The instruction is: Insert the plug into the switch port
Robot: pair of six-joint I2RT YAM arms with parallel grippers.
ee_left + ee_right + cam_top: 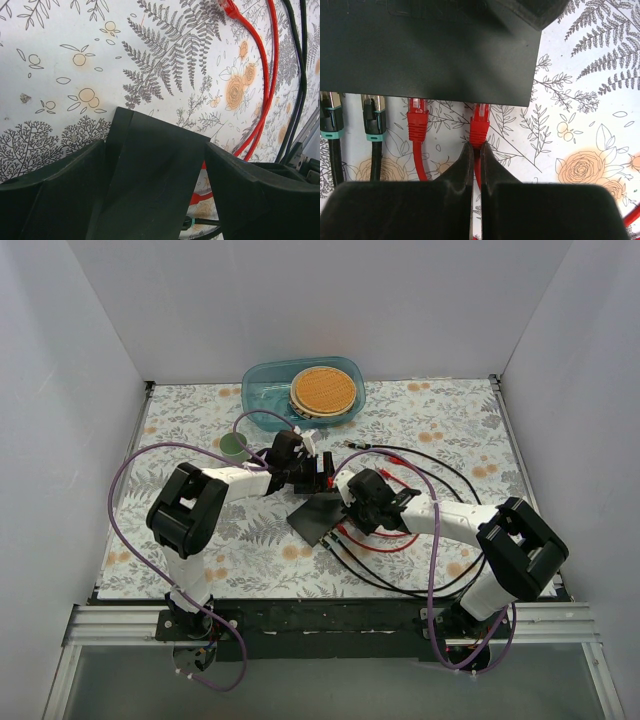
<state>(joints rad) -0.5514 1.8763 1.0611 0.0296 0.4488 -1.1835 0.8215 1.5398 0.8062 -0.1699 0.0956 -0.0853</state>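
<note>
Hidden: the red network plug (480, 119) has its tip under the edge of the black flat switch box (430, 50), so you can't see if it's seated.
Right gripper (475, 152): pinched tight just behind that plug, right at the port row.
Left gripper (155, 150): fingers pressed on both sides of the switch box.
Neighbours: two black plugs (372, 117) and a second red plug (417, 117) sit along the same edge.

switch (316, 516) mid-bench (455, 430), between fingers of left tool (155, 145) | plug (480, 122) at switch edge, in right tool (475, 150) | three other plugs (375, 120) beside it | basin (262, 390) behind at far edge | cup (235, 447) left of left tool
</note>
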